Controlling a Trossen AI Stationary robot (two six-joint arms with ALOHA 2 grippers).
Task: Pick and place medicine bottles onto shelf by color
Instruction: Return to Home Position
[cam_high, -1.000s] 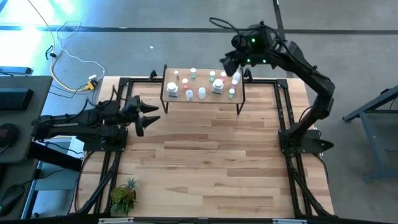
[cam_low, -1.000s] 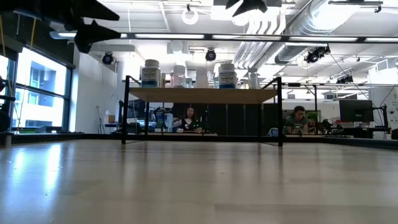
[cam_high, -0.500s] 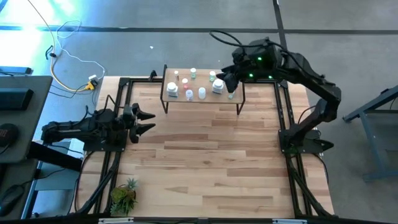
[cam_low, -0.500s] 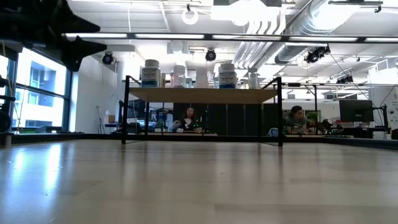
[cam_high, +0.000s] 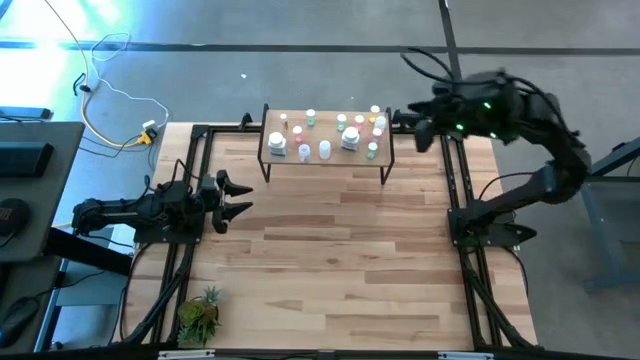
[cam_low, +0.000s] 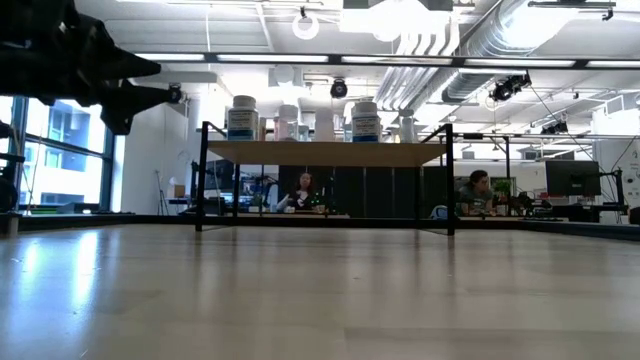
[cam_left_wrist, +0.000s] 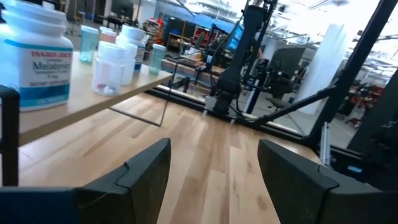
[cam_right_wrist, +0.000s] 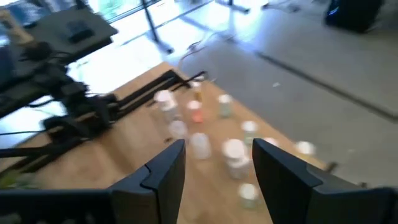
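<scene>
From above, the bottles stand together on the shelf at the far edge of the surface. No bottle shows on the planks, so the placing looks done. Whether the caps are truly grouped by colour is too small to judge. What seems left is parking the arms. The left arm lies low along the left edge, and the left jaws are spread and empty, well apart from the shelf. The right arm is folded high beyond the shelf's right end, with the right jaws over the frame there and holding nothing. A small plant sits at the near left corner. Cables trail over the grey floor.

At surface height, the planks run bare up to the shelf legs and bottles line the board above. The left arm hangs dark at the upper left. Behind are a large window, ceiling ducts and two seated people at desks.

The left wrist view looks across the planks, its two fingers wide apart with nothing between. A big white labelled bottle and smaller ones stand on the shelf close by. The right arm's base is farther off.

The right wrist view looks down on the shelf and its bottles, blurred. Its jaws are parted and empty, and the left arm rests beyond.
</scene>
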